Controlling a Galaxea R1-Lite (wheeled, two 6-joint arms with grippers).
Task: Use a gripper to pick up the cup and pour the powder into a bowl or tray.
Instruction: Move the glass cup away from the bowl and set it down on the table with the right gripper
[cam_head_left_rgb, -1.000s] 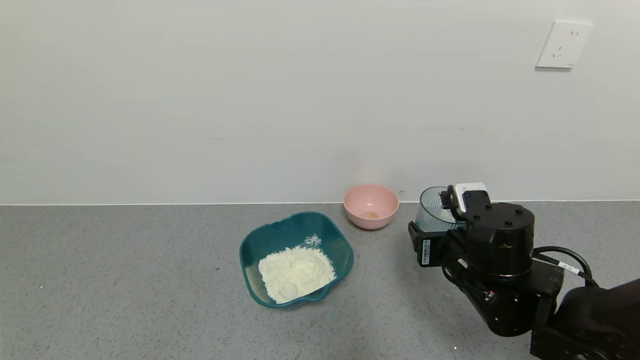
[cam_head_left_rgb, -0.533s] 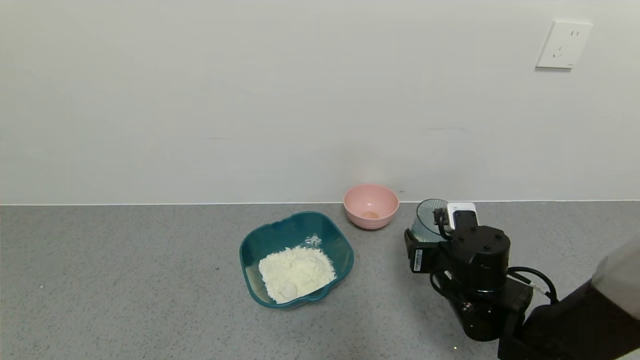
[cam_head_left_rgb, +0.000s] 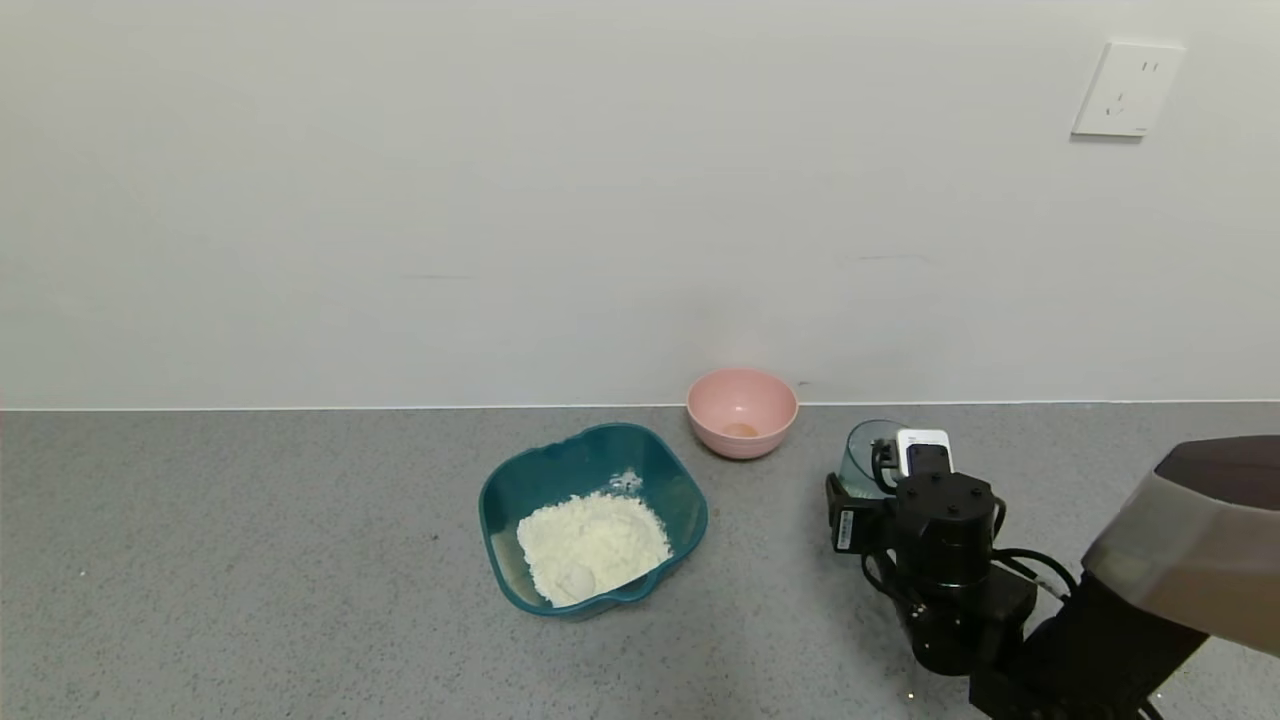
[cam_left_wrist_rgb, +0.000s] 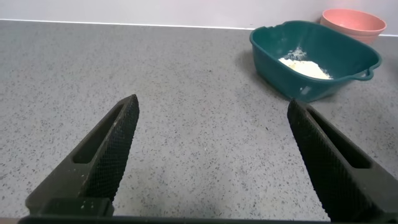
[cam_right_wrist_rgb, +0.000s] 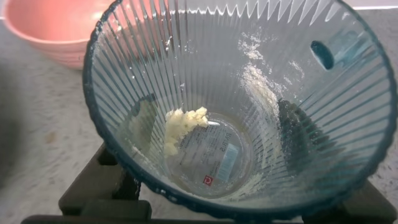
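Powder (cam_head_left_rgb: 592, 545) already sits heaped in the teal basin (cam_head_left_rgb: 520, 480), so your job now is setting the cup (cam_head_left_rgb: 862, 460) down cleanly. Your right gripper (cam_head_left_rgb: 880, 490) is clamped around it, low over the counter (cam_head_left_rgb: 250, 560) beside the pink bowl (cam_head_left_rgb: 741, 411). Keep it upright, since a small clump clings inside. Your left gripper (cam_left_wrist_rgb: 211, 155) hangs spread apart, well clear of the basin.

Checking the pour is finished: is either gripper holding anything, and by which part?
The right gripper holds the cup by its ribbed lower sides, near the base. The left gripper is open and holds nothing.
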